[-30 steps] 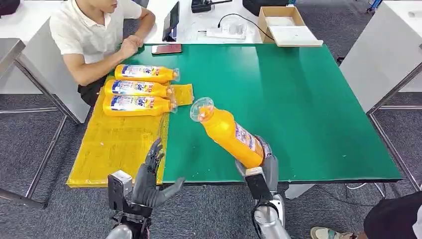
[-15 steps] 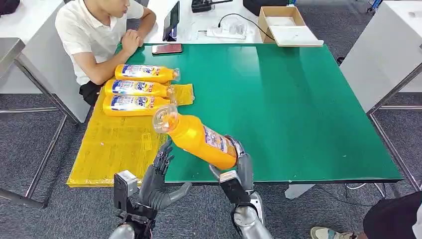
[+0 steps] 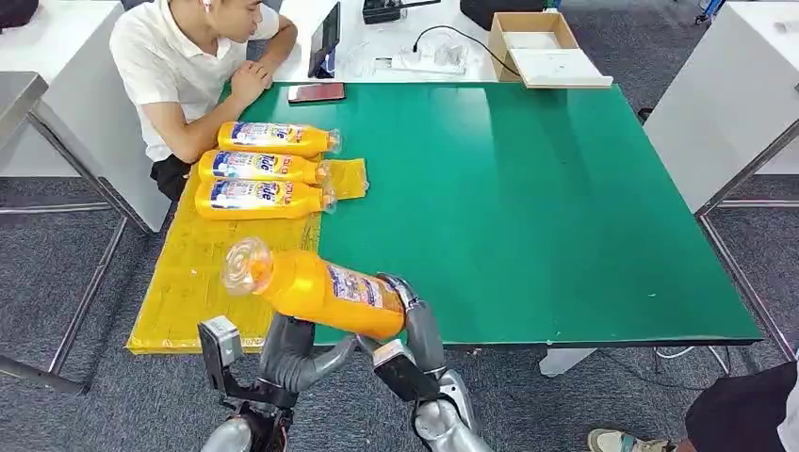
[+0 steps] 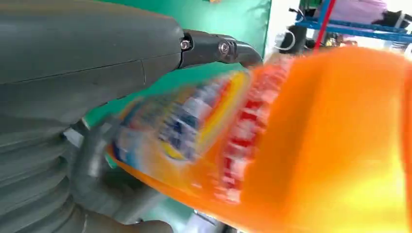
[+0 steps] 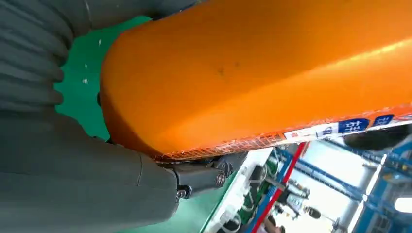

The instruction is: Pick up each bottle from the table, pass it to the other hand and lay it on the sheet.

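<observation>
An orange bottle (image 3: 316,287) with a clear cap hangs tilted over the table's near edge, cap toward the yellow sheet (image 3: 203,282). My right hand (image 3: 415,325) grips it at its base; the right wrist view shows the bottle (image 5: 252,73) pressed against the hand (image 5: 73,160). My left hand (image 3: 292,353) is just beneath the bottle's middle, thumb stretched out, fingers hidden behind it. In the left wrist view the blurred bottle (image 4: 316,145) lies close against the left hand (image 4: 73,58), whose thumb is not closed on it. Three more bottles (image 3: 259,167) lie side by side on the sheet's far end.
The green table (image 3: 528,207) stretches to the right. A person (image 3: 188,66) sits at the far left corner, arms close to the lying bottles. A phone (image 3: 316,92), a tablet (image 3: 325,38) and a cardboard box (image 3: 542,42) stand along the far edge.
My right hand has carried the bottle leftward and nearer, from over the green table to above my left hand. The left hand has barely moved.
</observation>
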`<state>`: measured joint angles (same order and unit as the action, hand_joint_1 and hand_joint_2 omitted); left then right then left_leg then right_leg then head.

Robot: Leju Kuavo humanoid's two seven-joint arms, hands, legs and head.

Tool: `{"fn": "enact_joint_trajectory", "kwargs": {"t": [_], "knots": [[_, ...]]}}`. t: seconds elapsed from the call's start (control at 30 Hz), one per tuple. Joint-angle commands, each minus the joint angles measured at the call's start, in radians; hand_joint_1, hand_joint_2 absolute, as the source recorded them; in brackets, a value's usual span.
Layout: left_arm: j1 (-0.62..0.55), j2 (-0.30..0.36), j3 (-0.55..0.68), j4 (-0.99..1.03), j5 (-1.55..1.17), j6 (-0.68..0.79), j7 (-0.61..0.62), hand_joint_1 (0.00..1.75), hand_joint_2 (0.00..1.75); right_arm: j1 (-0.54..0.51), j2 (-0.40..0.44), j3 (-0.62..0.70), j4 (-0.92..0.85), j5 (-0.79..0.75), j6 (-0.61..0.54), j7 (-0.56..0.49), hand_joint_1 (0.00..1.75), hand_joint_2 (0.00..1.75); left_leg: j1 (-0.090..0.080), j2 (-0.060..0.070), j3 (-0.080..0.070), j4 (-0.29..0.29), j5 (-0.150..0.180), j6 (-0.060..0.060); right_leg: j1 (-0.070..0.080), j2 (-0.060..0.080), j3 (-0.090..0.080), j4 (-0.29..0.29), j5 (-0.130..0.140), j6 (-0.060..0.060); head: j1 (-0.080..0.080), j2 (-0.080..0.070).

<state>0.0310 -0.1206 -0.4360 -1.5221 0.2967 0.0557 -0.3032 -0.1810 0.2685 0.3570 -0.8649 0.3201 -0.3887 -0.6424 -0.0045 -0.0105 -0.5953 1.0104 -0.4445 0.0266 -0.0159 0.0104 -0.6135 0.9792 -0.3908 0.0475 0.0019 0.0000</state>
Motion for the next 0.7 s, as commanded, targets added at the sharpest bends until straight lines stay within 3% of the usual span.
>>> {"fn": "enact_joint_trajectory", "kwargs": {"t": [0.03, 0.23, 0.27, 0.3, 0.5, 0.53, 0.7], "knots": [[-0.032, -0.002, 0.006, -0.007, 0.030, -0.014, -0.022, 0.00, 1.75, -0.079, 0.013, 0.092, 0.202, 0.001, 0.021, -0.010, 1.75, 1.75, 0.001, 0.002, 0.005, -0.001, -0.002, -0.002, 0.002, 0.000, 0.004, -0.001, -0.001, -0.002, 0.000, 0.000], [-0.038, -0.001, -0.008, -0.014, 0.031, -0.027, -0.048, 0.03, 1.75, -0.094, 0.027, 0.141, 0.253, 0.010, 0.056, -0.011, 1.75, 1.75, 0.001, 0.001, 0.003, -0.001, -0.001, -0.002, 0.001, -0.001, 0.003, -0.001, -0.001, -0.002, 0.000, 0.000], [-0.038, 0.000, -0.010, -0.007, 0.038, -0.038, -0.051, 1.50, 1.75, -0.095, 0.026, 0.149, 0.255, 0.011, 0.059, -0.011, 1.75, 1.75, 0.001, 0.000, 0.002, -0.001, -0.001, -0.001, 0.001, -0.001, 0.002, -0.001, -0.001, -0.001, 0.000, 0.000], [-0.037, 0.000, -0.011, -0.005, 0.045, -0.045, -0.050, 1.64, 1.75, -0.095, 0.026, 0.153, 0.255, 0.010, 0.062, -0.010, 1.75, 1.75, 0.001, 0.001, 0.004, -0.001, -0.001, -0.002, 0.002, -0.001, 0.004, -0.001, -0.001, -0.002, 0.000, 0.000], [-0.037, 0.000, -0.011, -0.005, 0.045, -0.045, -0.050, 1.64, 1.75, -0.095, 0.026, 0.153, 0.255, 0.010, 0.062, -0.010, 1.75, 1.75, 0.001, 0.000, 0.004, -0.001, -0.001, -0.002, 0.001, -0.002, 0.004, -0.001, -0.002, -0.002, 0.000, 0.000], [-0.037, 0.001, -0.012, -0.001, 0.050, -0.053, -0.048, 1.75, 1.75, -0.095, 0.024, 0.155, 0.254, 0.010, 0.066, -0.010, 1.75, 1.75, 0.001, 0.000, 0.003, -0.001, -0.001, -0.001, 0.001, -0.002, 0.003, -0.001, -0.001, -0.001, 0.000, 0.000], [-0.037, 0.001, -0.012, -0.001, 0.050, -0.053, -0.048, 1.75, 1.75, -0.095, 0.024, 0.155, 0.254, 0.010, 0.066, -0.010, 1.75, 1.75, 0.001, 0.000, 0.002, -0.001, 0.000, -0.001, 0.001, -0.002, 0.002, -0.001, -0.001, -0.001, 0.000, 0.000]]}}
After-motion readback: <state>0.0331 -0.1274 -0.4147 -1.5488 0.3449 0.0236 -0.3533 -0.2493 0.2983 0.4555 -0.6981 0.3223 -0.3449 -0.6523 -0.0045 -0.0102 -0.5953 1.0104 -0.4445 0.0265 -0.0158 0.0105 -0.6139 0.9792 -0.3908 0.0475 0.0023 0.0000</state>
